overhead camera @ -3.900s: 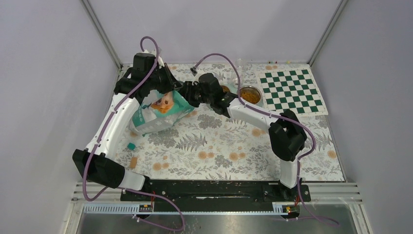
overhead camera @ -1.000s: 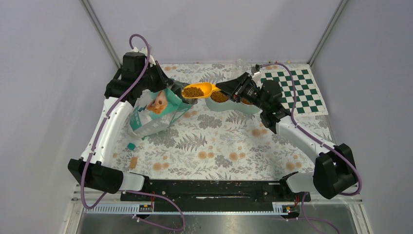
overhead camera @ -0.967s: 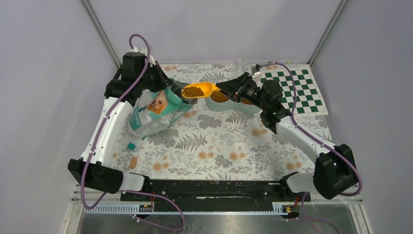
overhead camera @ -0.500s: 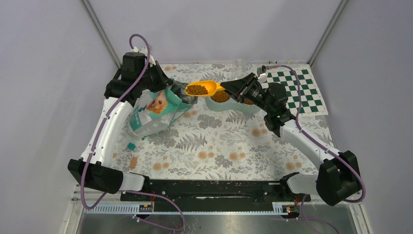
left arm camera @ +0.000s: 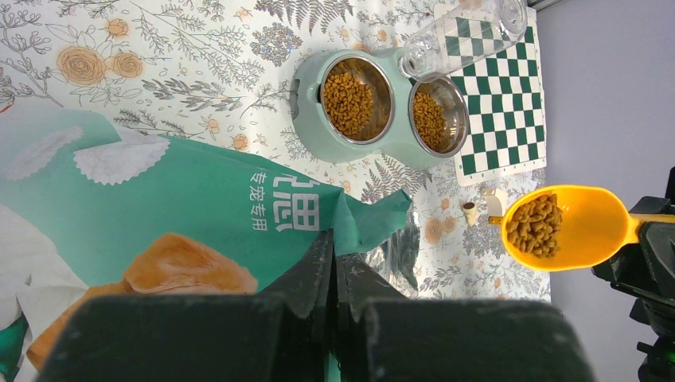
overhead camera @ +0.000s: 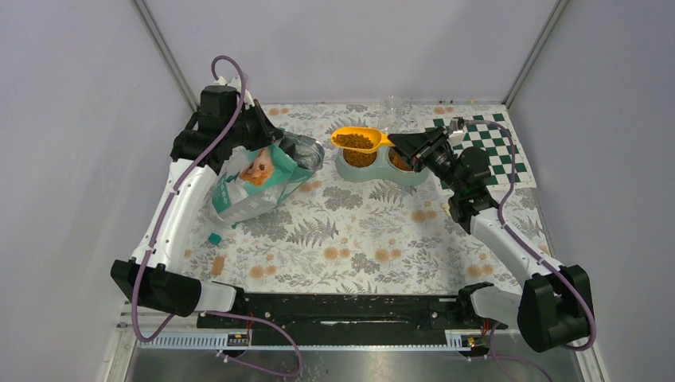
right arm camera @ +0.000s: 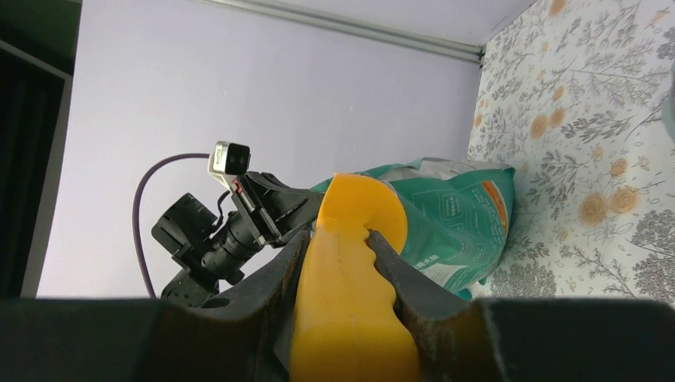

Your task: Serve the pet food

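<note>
**Entry: kibble, in transit**

**Location.** A heap is carried in the scoop, held level. From above, the scoop overlaps the far edge of the left bowl of the feeder. Its height over the bowl cannot be told. More kibble is already held in both bowls. The feeder stands far and centre on the cloth.

**Grips.**
- Right gripper: clamped on the scoop's handle, with a finger pressed to each side.
- Left gripper: pinched fully together on the top edge of the bag.

**Hazards, as judged.**
- Pellets could be shed onto the cloth if the scoop is tipped before it is centred over a bowl, or is rolled too fast.
- A bowl could be overfilled, since both are already partly loaded.
- The smooth handle could twist in the jaws as the wrist is rolled, so that the load is dumped early.
- The clear bottle, just far of the feeder, could be knocked by the scoop.
- The bag is held only by a thin fold. If that slips, the bag could drop and spill through its open mouth.

**Arm poses.**
- Right arm: stretched from the near right base toward the far centre, with the wrist passed over a corner of the chessboard and the fingers aimed left.
- Left arm: run along the left side to the far left, with the wrist folded back toward the bag, which is propped at a tilt.
</note>
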You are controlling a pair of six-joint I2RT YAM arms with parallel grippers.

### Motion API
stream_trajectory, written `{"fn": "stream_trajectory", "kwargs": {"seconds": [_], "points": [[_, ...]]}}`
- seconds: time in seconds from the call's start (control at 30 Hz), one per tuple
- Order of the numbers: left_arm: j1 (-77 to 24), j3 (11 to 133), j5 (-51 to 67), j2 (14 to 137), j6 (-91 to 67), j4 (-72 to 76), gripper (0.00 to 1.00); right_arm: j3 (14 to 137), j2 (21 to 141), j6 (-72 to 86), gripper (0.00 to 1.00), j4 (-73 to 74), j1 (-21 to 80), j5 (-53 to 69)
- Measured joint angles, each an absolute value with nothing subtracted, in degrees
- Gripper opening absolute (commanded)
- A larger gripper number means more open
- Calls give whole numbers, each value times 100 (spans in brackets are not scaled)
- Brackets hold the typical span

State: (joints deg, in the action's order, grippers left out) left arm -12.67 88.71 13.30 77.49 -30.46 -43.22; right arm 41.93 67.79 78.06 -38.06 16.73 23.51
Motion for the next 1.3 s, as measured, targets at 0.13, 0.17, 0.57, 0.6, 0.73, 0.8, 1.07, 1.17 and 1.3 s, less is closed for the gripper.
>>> {"fn": "stream_trajectory", "kwargs": {"seconds": [0.13, 0.17, 0.57, 0.6, 0.73, 0.8, 1.07, 1.17, 1.3], "points": [[-1267, 8866, 1330, 7749, -3046, -4320, 0, 3946, 6643, 7905, 0, -3999, 1494, 2331], [-1267, 8866, 1330, 7749, -3046, -4320, 0, 3909, 6635, 7937, 0, -4051, 1476, 2314], [-1267, 8809, 1343, 7734, -3050, -4265, 0, 3540, 7043, 8259, 0, -5006, 1133, 2161], [-1267, 8790, 1350, 7728, -3052, -4250, 0, 3450, 7072, 8267, 0, -5022, 1022, 2143], [-1273, 8759, 1374, 7728, -3052, -4219, 0, 3024, 7111, 8276, 0, -5046, 414, 2036], [-1273, 8759, 1374, 7728, -3050, -4217, 0, 2891, 7102, 8232, 0, -5024, 150, 2003], [-1273, 8759, 1374, 7728, -3048, -4211, 0, 2486, 6757, 7797, 0, -4606, -803, 1761], [-1273, 8759, 1374, 7728, -3048, -4209, 0, 2388, 6696, 7623, 0, -4477, -954, 1651], [-1273, 8759, 1374, 7728, -3048, -4211, 0, 2292, 6696, 7387, 0, -4272, -1044, 1503]]}}
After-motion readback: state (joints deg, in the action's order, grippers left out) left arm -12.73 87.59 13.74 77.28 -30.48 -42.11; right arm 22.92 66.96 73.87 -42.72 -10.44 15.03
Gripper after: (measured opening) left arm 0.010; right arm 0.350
